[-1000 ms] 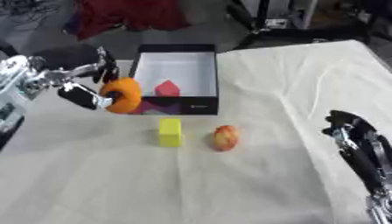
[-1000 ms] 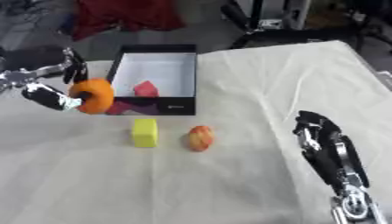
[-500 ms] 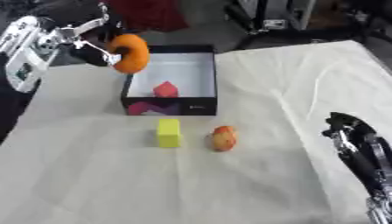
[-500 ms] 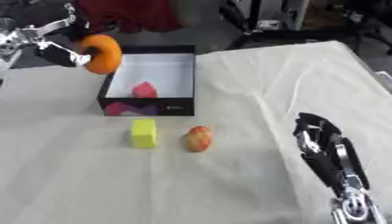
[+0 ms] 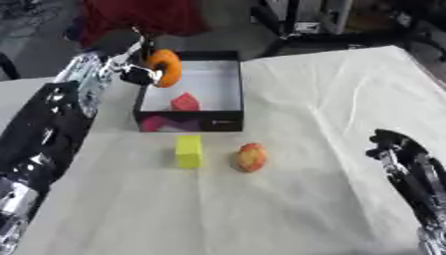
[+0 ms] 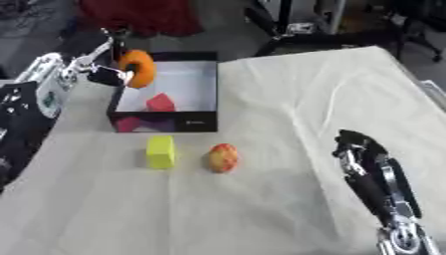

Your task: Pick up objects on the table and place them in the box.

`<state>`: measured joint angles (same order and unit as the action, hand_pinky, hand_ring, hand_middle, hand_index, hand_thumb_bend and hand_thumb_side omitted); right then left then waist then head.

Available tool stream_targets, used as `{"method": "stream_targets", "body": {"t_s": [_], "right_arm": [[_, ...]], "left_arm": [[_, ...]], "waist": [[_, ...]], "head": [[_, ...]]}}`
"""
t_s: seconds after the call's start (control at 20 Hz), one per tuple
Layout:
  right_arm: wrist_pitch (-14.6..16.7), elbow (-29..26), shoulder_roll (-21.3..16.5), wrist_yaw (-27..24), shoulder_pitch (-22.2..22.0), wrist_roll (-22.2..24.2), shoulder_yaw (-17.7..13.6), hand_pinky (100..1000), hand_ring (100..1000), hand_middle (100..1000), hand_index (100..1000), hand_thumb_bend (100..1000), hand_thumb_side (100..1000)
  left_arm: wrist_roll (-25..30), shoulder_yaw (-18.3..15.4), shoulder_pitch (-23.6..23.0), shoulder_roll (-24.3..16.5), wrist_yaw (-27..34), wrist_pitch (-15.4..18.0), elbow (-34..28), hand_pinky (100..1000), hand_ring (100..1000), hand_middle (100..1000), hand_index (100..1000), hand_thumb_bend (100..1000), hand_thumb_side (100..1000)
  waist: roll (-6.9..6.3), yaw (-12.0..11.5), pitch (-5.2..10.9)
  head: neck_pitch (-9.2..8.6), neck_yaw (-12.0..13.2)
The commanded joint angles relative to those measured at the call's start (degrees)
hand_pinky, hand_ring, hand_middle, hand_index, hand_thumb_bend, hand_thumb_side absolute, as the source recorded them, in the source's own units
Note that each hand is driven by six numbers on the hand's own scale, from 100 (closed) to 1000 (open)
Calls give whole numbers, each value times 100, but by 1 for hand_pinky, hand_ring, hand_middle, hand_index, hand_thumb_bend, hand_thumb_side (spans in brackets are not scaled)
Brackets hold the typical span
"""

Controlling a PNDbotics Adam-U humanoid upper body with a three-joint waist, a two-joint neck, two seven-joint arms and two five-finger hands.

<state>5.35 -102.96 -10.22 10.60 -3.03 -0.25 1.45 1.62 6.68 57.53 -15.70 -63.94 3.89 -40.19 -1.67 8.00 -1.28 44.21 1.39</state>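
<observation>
My left hand (image 5: 138, 72) is shut on an orange ball-shaped object (image 5: 165, 67), held over the left rim of the black box (image 5: 234, 84). The box has a white floor, and a red piece (image 5: 184, 101) lies inside it near the front wall. On the cloth in front of the box sit a yellow block (image 5: 188, 150) and, to its right, a red-and-yellow apple-like fruit (image 5: 251, 157). My right hand (image 6: 362, 154) hovers at the lower right, fingers relaxed and holding nothing.
A cream cloth (image 5: 331, 99) covers the table. Beyond the far edge are a red fabric heap (image 5: 144, 15) and dark chair bases (image 5: 322, 30). My left arm (image 5: 52, 124) runs along the left side.
My left hand has carried the orange ball-shaped object through the air toward the box's left rim. The view has also shifted. The right hand has stayed put.
</observation>
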Motion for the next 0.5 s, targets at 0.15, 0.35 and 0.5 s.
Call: {"method": "stream_targets", "body": {"t_s": [0.15, 0.35, 0.5], "right_arm": [[21, -57, -9, -39, 63, 19, 3, 747, 651, 700, 802, 100, 692], [20, -59, -5, -35, 65, 9, -10, 747, 651, 700, 802, 100, 692], [15, -58, -4, -24, 60, -7, -28, 747, 651, 700, 802, 100, 693]], "left_arm": [[-327, -66, 83, -12, -38, -66, 87, 657, 569, 608, 794, 528, 774], [-411, -31, 47, -57, 118, -15, 33, 667, 586, 641, 821, 576, 872], [-393, 41, 16, -225, 446, 93, -223, 660, 566, 616, 804, 493, 823]], "waist": [[88, 13, 79], [89, 2, 73], [81, -35, 70]], "head": [[-10, -4], [-10, -12], [-10, -46]]}}
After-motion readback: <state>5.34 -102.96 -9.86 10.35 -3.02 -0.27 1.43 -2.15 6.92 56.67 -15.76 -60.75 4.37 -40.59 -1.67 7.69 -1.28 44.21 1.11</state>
